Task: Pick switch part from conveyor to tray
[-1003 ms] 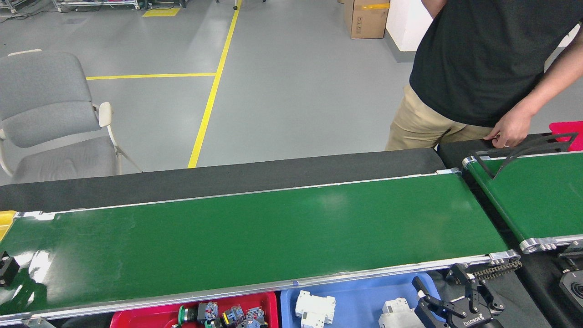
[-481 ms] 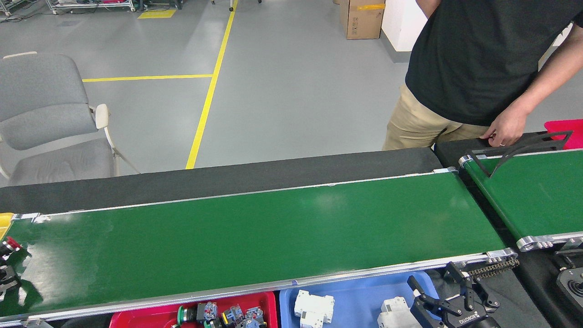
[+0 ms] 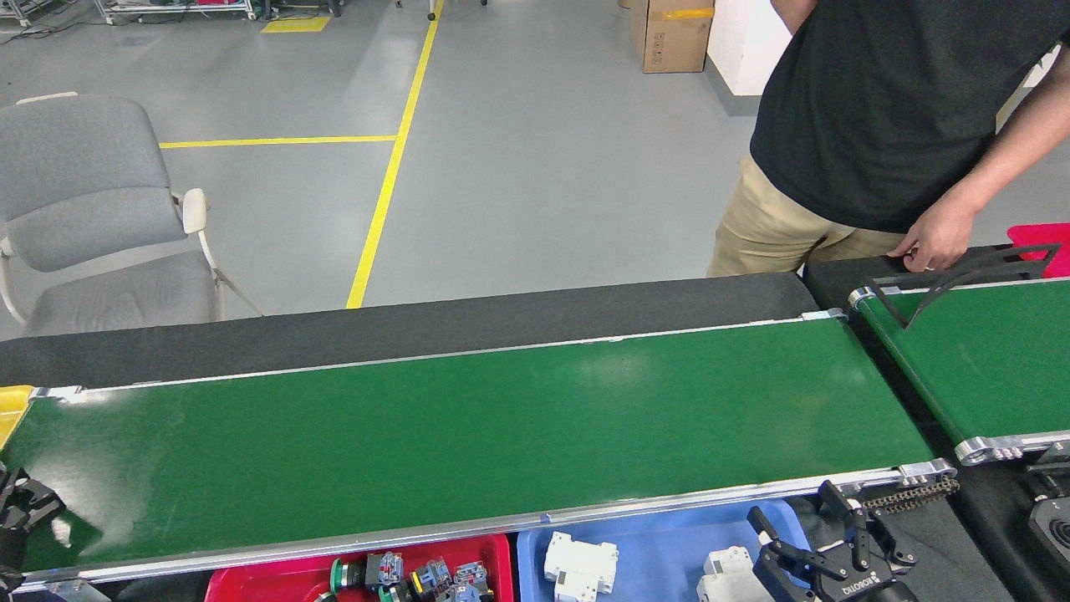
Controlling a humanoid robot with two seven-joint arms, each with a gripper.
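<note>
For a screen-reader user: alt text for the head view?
An empty dark-green conveyor crosses the view, with a red tray of switch parts and a blue tray below. The open right gripper hovers at the blue tray; a person stands behind.

My view is bright and evenly lit from overhead, with no strong colour cast. The conveyor (image 3: 468, 426) is glossy and throws back pale, soft patches of glare near its far rail and a brighter white one at its left end. The grey floor (image 3: 535, 150) carries a broad, diffuse sheen. Shadows are faint and soft-edged, the clearest under the chair (image 3: 100, 209). Focus is sharp across the frame, with no motion blur; straight rails bow only slightly near the edges
</note>
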